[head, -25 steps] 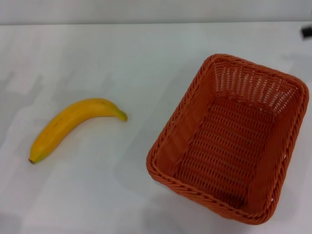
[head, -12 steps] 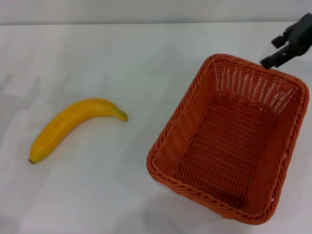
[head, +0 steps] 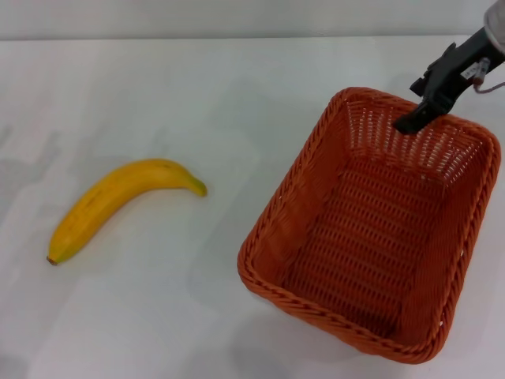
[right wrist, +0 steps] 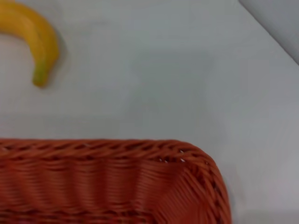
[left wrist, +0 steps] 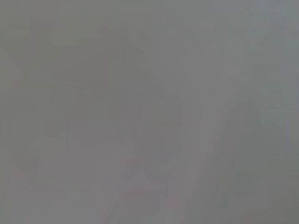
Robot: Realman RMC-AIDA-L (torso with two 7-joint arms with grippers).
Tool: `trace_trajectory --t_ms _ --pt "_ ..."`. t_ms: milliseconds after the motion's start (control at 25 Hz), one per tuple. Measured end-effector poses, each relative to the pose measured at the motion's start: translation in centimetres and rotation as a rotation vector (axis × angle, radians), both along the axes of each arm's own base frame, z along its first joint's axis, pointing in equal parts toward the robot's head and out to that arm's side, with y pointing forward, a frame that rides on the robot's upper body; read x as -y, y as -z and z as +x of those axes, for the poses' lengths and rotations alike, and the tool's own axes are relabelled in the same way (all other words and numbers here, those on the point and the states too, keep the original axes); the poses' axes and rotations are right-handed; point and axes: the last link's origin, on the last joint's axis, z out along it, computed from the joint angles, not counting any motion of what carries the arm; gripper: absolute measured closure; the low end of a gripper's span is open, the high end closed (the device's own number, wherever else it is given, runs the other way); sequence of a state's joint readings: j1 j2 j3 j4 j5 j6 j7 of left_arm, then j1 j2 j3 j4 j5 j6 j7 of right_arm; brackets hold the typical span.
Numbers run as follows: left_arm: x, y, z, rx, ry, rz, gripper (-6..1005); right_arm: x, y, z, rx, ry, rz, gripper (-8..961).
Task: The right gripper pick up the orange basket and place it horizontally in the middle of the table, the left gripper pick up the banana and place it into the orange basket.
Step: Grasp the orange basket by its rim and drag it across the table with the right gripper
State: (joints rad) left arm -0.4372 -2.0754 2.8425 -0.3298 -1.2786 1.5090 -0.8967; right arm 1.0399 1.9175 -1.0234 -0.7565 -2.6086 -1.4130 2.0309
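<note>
The orange basket (head: pixel 371 229) stands empty on the right of the white table (head: pixel 197 95), turned at a slant. My right gripper (head: pixel 416 106), a black claw, reaches in from the upper right and hangs open at the basket's far rim, one finger tip (head: pixel 409 124) just inside the wall. The right wrist view shows the braided left rim (right wrist: pixel 117 149) close up, with the banana's greenish tip (right wrist: pixel 41 77) beyond it. The yellow banana (head: pixel 118 205) lies alone on the table's left side. My left gripper is out of view, and its wrist view shows only plain grey.
The table's back edge (head: pixel 237 37) meets a grey wall strip along the top. Bare white surface (head: pixel 221 158) lies between the banana and the basket. The basket's right rim (head: pixel 493 158) sits near the view's right border.
My right gripper has come in from the upper right corner, moving down and left until its finger reaches the basket's far rim. Basket and banana have not moved.
</note>
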Motion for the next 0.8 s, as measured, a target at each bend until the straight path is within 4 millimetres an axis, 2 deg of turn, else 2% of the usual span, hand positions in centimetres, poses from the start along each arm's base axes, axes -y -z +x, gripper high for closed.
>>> trace_trajectory --t_ms 320,560,800 --pt "0.0 0.3 0.1 0.006 0.004 -0.007 121 -0.3 1.7 1.8 0.093 -0.012 0.011 171" --pt "0.0 0.5 0.2 0.015 0.008 -0.007 121 0.3 2.3 1.8 0.119 -0.018 -0.045 171" --pt "-0.1 0.6 0.3 0.009 0.012 -0.006 121 0.5 2.4 1.3 0.149 -0.028 -0.085 295"
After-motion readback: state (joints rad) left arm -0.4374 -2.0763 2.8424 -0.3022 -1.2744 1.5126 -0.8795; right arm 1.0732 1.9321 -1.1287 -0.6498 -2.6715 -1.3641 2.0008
